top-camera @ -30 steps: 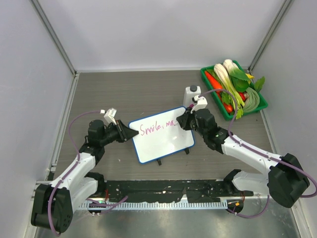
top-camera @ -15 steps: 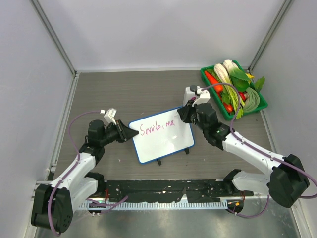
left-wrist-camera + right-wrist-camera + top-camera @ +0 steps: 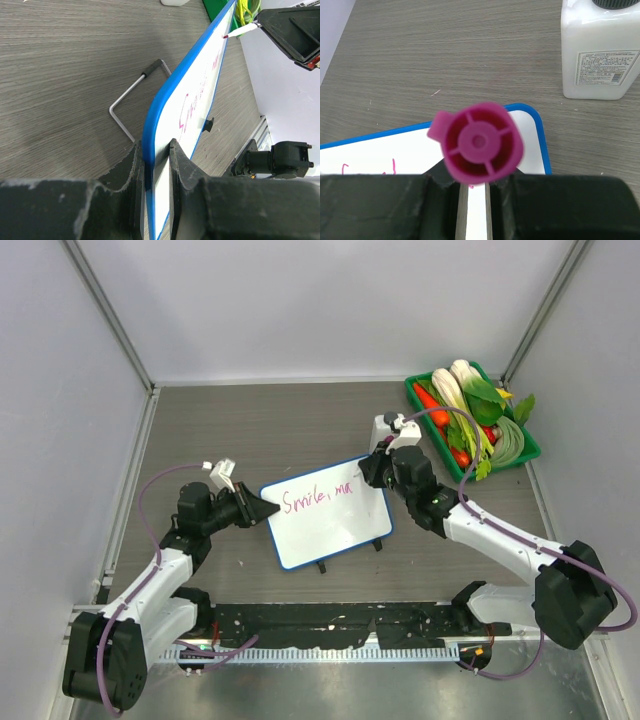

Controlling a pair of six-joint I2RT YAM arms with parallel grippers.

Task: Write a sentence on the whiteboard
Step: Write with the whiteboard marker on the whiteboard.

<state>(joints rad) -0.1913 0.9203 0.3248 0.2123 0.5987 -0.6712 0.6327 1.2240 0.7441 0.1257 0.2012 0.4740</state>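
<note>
The whiteboard, white with a blue rim, stands tilted at the table's middle. The sentence reads "Smile, ma" in pink along its top. My left gripper is shut on the board's left edge; in the left wrist view the rim sits between my fingers. My right gripper is shut on a pink marker at the board's upper right corner. The marker tip meets the board face just past the last letters.
A white bottle stands just behind the board's right corner, close to my right gripper; it also shows in the right wrist view. A green tray of vegetables sits at the far right. The board's wire foot rests on the table.
My right gripper has moved the marker a little up and back, toward the board's upper right corner. The left arm and the board have not moved.
</note>
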